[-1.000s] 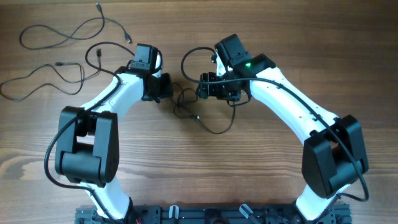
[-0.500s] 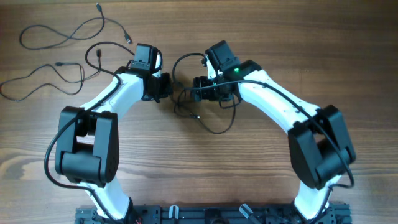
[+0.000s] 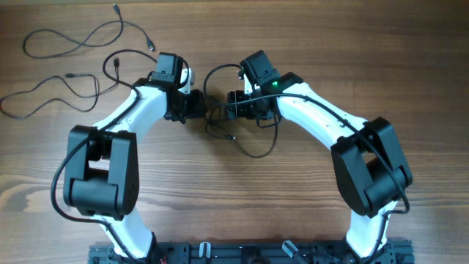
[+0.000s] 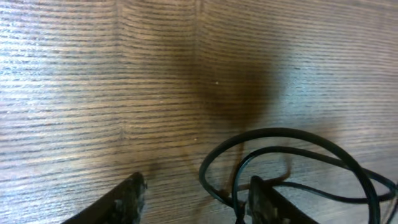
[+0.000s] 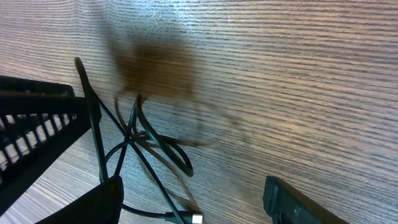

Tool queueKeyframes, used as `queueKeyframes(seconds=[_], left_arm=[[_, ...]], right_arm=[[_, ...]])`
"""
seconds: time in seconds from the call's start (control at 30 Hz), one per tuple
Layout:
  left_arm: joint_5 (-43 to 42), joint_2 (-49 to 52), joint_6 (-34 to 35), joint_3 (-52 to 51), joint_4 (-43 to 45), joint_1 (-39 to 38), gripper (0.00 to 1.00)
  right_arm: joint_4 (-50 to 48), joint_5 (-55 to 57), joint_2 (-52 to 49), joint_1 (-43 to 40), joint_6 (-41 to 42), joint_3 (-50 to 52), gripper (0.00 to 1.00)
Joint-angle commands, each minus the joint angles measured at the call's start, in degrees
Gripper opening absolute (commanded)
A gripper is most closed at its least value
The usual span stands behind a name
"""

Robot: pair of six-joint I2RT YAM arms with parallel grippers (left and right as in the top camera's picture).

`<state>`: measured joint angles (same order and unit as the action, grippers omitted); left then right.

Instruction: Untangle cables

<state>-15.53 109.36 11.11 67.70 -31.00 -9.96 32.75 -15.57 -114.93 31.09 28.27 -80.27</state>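
Thin limp black cables lie knotted mid wooden worktop between left fingers and right fingers, both spread apart, empty; probably light, floppy, slippery, so pinch a loop beside the knot.

The right gripper has swung left over the last second, closing some of the gap to the left gripper. The arched loop of its own lead shifted left with it, and the right arm folded inward
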Motion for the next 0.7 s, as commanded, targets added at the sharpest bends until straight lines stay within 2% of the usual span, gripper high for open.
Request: queueKeyframes(seconds=[0.0, 0.07, 0.13, 0.27, 0.37, 0.6, 0.67], left_arm=[[-3.10, 0.07, -3.52, -0.35, 0.15, 0.70, 0.56], [-3.04, 0.15, -3.45, -0.35, 0.72, 0.52, 0.57], [-2.47, 0.28, -3.41, -0.37, 1.99, 0.48, 0.51], [-2.43, 0.50, -3.19, -0.37, 4.61, 0.48, 0.49], [-0.42, 0.66, -3.17, -0.37, 6.38, 0.48, 0.42], [1.46, 2.10, -2.99, -0.37, 7.10, 0.44, 0.44], [1.44, 2.58, -2.97, -0.37, 7.52, 0.44, 0.41]], right_arm=[[0.04, 0.94, -1.29, -0.02, 0.79, 0.48, 0.74], [0.07, 0.94, -1.29, -0.09, 1.92, 0.48, 0.74], [0.28, 0.70, -1.29, -0.09, 1.92, 0.48, 0.73], [1.16, 0.76, -1.40, -0.02, 1.92, 0.48, 0.73], [1.20, 0.74, -1.49, -0.04, 1.92, 0.48, 0.72], [1.20, 0.74, -1.55, -0.02, 2.36, 0.48, 0.73], [1.18, 0.74, -1.55, -0.02, 2.49, 0.48, 0.73]])
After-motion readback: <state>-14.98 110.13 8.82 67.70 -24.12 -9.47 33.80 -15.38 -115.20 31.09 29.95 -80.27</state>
